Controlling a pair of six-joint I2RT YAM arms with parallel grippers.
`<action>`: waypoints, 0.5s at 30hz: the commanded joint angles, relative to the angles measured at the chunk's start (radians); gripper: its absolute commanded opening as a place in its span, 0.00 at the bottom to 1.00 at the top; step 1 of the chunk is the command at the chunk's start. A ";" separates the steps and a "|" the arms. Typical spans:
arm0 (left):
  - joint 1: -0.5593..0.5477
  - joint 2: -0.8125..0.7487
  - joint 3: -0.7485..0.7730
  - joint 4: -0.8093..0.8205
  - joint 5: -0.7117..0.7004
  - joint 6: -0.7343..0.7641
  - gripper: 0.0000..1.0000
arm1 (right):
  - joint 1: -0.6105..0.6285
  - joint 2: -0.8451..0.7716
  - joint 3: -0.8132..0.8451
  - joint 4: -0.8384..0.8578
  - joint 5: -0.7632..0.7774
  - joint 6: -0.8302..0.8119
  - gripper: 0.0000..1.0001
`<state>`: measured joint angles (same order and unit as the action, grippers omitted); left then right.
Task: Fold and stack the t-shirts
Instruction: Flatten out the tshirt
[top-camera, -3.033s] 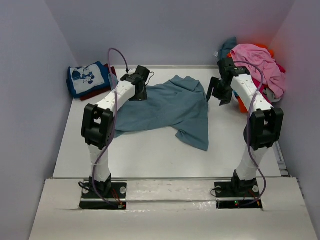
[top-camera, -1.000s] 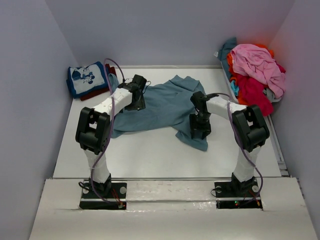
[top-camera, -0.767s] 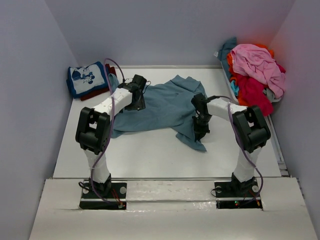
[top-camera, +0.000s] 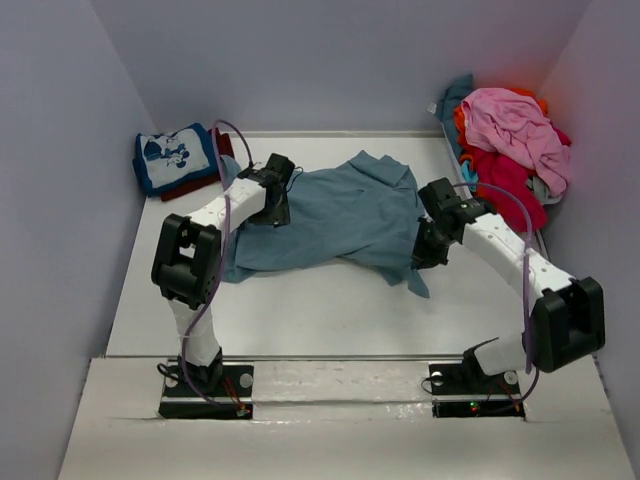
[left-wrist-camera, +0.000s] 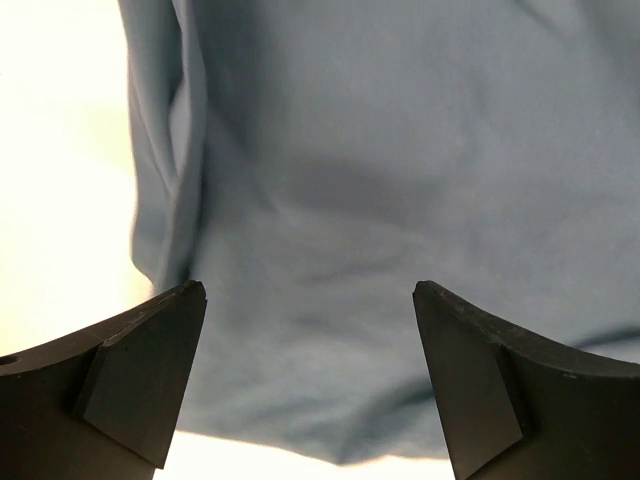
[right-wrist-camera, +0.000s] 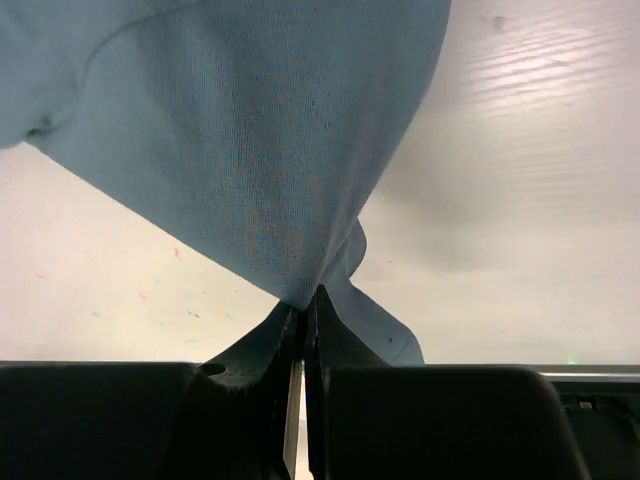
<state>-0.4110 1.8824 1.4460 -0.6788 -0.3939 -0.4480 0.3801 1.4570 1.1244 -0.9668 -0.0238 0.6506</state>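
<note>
The slate-blue t-shirt (top-camera: 330, 215) is lying rumpled across the middle of the table (top-camera: 300, 315), with bare tabletop showing along its near edge. The right gripper (right-wrist-camera: 303, 318) is pinching the shirt's near-right corner, fingers clenched on the cloth. The left gripper (left-wrist-camera: 310, 300) is hovering over the shirt's left part, fingers spread wide, grasping nothing. A folded blue printed tee (top-camera: 172, 157) is resting on a dark red tee (top-camera: 185, 189) at the far-left corner. A heap of t-shirts (top-camera: 510, 140) is lying at the far-right corner.
</note>
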 joint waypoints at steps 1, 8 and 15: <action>-0.006 -0.003 -0.016 -0.031 -0.022 0.019 0.99 | -0.049 -0.110 0.031 -0.118 0.073 0.027 0.07; -0.015 0.001 -0.044 -0.044 -0.020 0.038 0.99 | -0.067 -0.176 0.035 -0.167 0.050 0.027 0.07; -0.015 -0.032 -0.160 -0.042 -0.023 0.045 0.99 | -0.067 -0.227 0.044 -0.226 0.081 0.020 0.07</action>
<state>-0.4202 1.8839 1.3602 -0.6937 -0.3962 -0.4164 0.3153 1.2949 1.1286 -1.1206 0.0162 0.6674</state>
